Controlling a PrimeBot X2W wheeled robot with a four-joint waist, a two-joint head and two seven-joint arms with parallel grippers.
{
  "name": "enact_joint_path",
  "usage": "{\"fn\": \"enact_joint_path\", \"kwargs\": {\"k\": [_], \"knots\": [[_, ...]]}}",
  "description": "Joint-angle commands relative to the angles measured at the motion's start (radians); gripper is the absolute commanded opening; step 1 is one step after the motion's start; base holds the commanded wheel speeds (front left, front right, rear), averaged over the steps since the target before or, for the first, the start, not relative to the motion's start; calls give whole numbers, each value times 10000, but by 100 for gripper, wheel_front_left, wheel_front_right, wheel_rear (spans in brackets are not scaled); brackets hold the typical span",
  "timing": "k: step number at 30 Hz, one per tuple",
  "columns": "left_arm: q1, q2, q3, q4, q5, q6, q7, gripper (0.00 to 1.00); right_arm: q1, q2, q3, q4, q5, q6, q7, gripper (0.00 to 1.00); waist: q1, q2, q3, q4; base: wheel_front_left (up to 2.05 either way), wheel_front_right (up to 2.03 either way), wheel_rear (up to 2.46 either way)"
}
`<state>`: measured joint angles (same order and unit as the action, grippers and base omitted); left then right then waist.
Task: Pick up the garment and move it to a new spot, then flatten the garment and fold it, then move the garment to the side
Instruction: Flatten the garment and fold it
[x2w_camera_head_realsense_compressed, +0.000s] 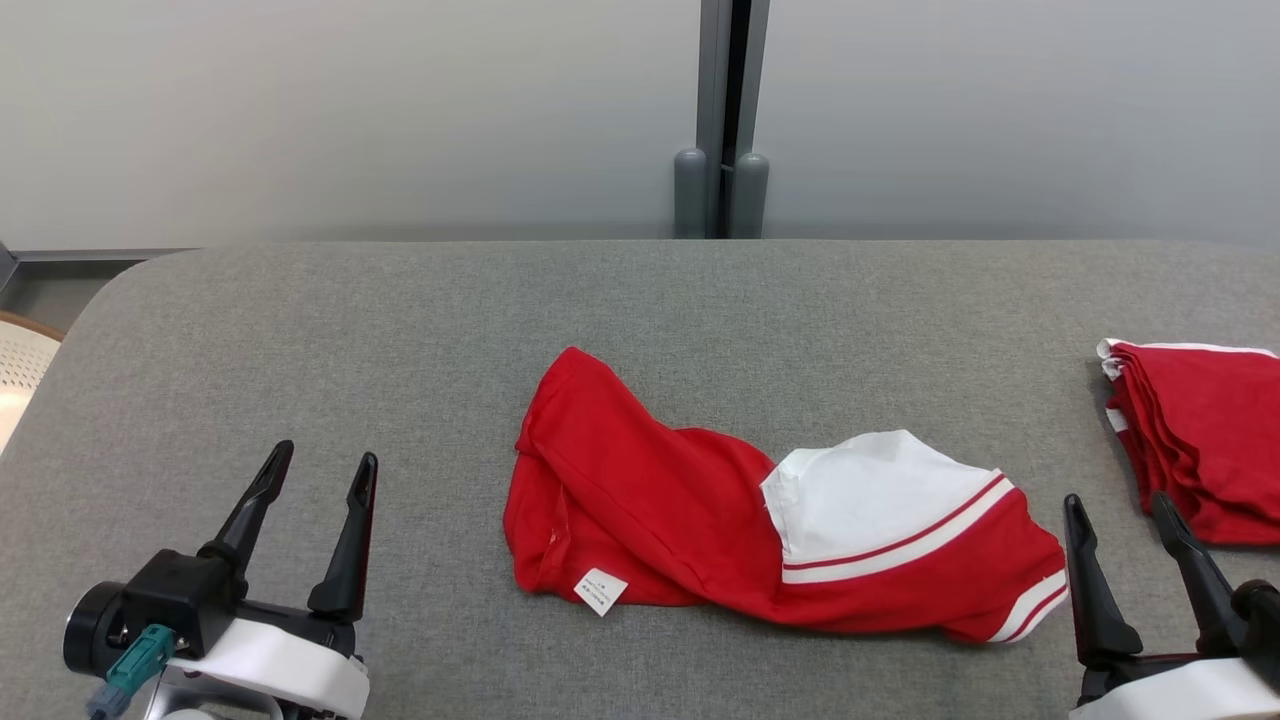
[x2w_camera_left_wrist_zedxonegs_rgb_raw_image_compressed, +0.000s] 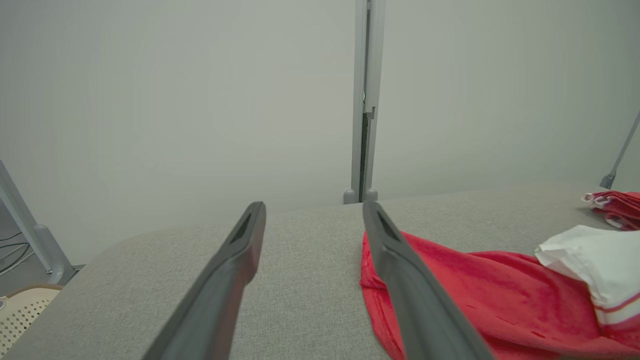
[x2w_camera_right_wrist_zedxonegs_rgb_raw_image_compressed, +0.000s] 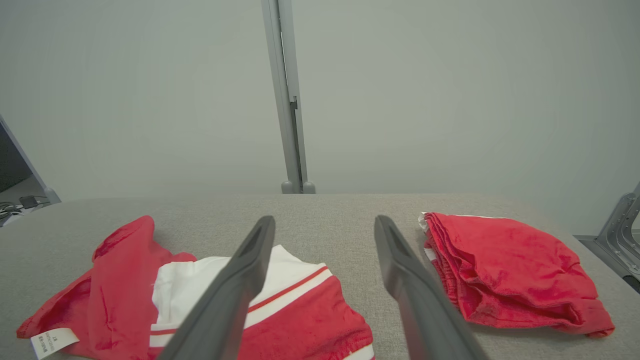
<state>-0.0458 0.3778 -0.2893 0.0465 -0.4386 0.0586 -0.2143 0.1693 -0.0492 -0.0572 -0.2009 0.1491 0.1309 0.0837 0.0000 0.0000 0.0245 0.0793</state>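
head view: a grey fabric table (x2w_camera_head_realsense_compressed: 640, 320) with a rounded left corner is running across the frame, with a plain pale wall (x2w_camera_head_realsense_compressed: 350, 120) standing right behind it. a grey metal post (x2w_camera_head_realsense_compressed: 733, 100) is rising against the wall at centre, its two round feet sitting at the table's far edge. the red garment (x2w_camera_head_realsense_compressed: 640, 490) is lying crumpled mid-table, nearer the front edge. a white panel (x2w_camera_head_realsense_compressed: 870, 490) with red stripes is facing up on its right half, and a small white label (x2w_camera_head_realsense_compressed: 600, 590) is showing at the front left hem. a folded red pile (x2w_camera_head_realsense_compressed: 1210, 440) is sitting at the right edge, apart from the garment. the left gripper (x2w_camera_head_realsense_compressed: 325, 453) is hovering at lower left, jaws apart, holding nothing, well clear of the garment. the right gripper (x2w_camera_head_realsense_compressed: 1116, 499) is sitting at lower right, jaws apart, empty, between the garment's right end and the pile. a cream perforated seat (x2w_camera_head_realsense_compressed: 25, 370) is peeking in past the table's left corner.

left wrist view: the fingers (x2w_camera_left_wrist_zedxonegs_rgb_raw_image_compressed: 235, 270) are standing wide with bare table between them. the right-hand one is covering the garment's near edge; can't tell if it is touching. a slanted grey strut (x2w_camera_left_wrist_zedxonegs_rgb_raw_image_compressed: 30, 225) is standing off the table's left end.

right wrist view: the fingers (x2w_camera_right_wrist_zedxonegs_rgb_raw_image_compressed: 240, 280) are spread and empty. the garment is lying behind the left-hand one, the pile just beside the other. a grey metal bracket (x2w_camera_right_wrist_zedxonegs_rgb_raw_image_compressed: 617, 225) is showing past the table's right end.
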Motion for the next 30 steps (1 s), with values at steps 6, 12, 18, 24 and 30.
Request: {"fn": "enact_joint_path", "kwargs": {"k": [6,12,18,24,30], "knots": [[-51,72,-65,-161,18,34,31,100,21,-26,-63,26,-44,-4,65,100,0,0,111,83,0,0,0],[-386,93,-92,-300,-27,-106,-10,100,-455,-25,208,228,-339,-4,566,100,0,0,588,290,0,0,0],[-880,78,-127,-265,-99,-402,-157,100,-1821,-28,858,959,-1031,-4,1829,100,0,0,1424,574,0,0,0],[-1340,-41,-144,65,-115,-742,-356,100,-3324,-149,1555,2113,-1650,-4,3723,100,0,0,2009,713,0,0,0],[-1504,-236,-111,342,-45,-865,-453,100,-3235,-135,1574,2260,-1397,-4,4407,0,0,0,1991,730,0,0,0]]}}
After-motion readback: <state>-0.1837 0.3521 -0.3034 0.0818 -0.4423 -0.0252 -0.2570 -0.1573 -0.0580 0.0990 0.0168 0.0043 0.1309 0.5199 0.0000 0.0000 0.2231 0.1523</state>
